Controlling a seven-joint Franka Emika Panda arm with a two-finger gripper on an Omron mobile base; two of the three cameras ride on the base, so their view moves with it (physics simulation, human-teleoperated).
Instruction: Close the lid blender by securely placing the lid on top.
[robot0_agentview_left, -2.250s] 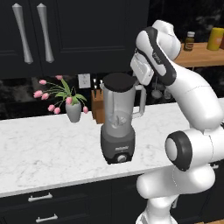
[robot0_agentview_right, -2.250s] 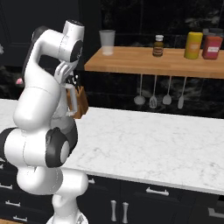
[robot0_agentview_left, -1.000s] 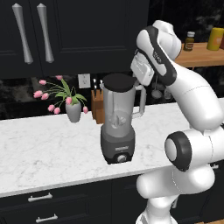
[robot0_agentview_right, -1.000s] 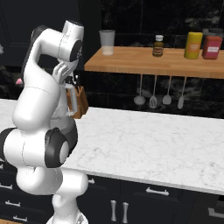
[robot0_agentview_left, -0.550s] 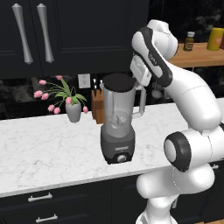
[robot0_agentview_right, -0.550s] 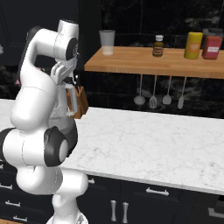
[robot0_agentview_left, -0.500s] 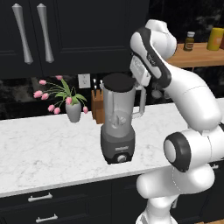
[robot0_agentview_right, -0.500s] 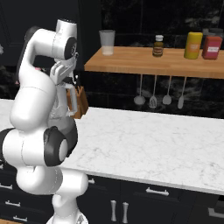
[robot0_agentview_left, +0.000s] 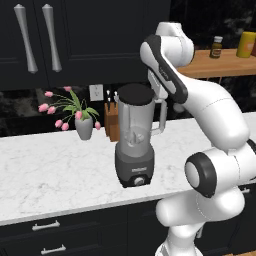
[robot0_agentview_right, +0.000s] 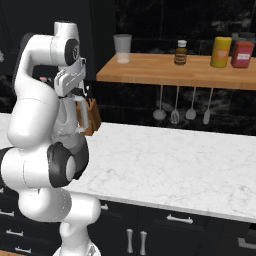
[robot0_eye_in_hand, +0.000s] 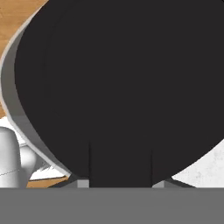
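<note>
Left base view | lid (robot0_agentview_left: 135, 93) seated atop blender (robot0_agentview_left: 134, 145), frame centre | gripper grip state: cannot tell | judgement: press evenly, keep disc level on rim, then release straight up.

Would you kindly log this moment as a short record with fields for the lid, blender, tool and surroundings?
lid: black disc lying on the jar's rim
blender: grey jar on a dark base, upright on the white marble counter
tool: close to the lid's tab; finger state cannot be told
nearby: knife block behind the blender, pink flowers in a vase on the side away from the arm
</note>
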